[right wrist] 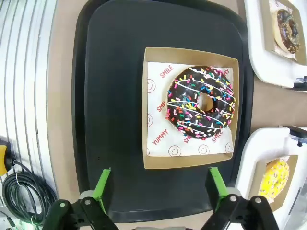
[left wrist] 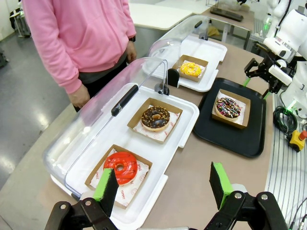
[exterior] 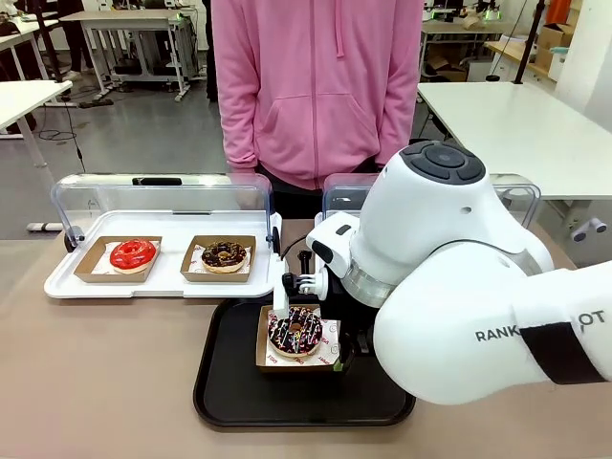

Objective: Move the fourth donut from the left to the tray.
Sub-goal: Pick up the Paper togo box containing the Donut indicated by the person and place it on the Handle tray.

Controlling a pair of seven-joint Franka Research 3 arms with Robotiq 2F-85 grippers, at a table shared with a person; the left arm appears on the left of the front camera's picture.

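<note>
The fourth donut (right wrist: 201, 102), dark chocolate icing with coloured sprinkles and white streaks, lies in its brown cardboard holder (right wrist: 156, 108) on the black tray (right wrist: 110, 96). My right gripper (right wrist: 159, 188) hovers open over the tray just beside the holder's edge, with nothing between its green pads. In the front view the donut (exterior: 295, 332) sits on the tray (exterior: 229, 387) under my right arm's wrist. My left gripper (left wrist: 163, 187) stands open and empty, off to the left of the near white tray. It looks across at the donut (left wrist: 229, 107) on the black tray (left wrist: 230, 141).
One white tray (exterior: 67, 284) with a raised clear lid holds a red donut (exterior: 132, 254) and a crumb-topped chocolate donut (exterior: 224, 255). A second white tray (left wrist: 211, 52) holds a yellow donut (left wrist: 191, 69). A person in a pink hoodie (exterior: 316, 86) stands at the far side.
</note>
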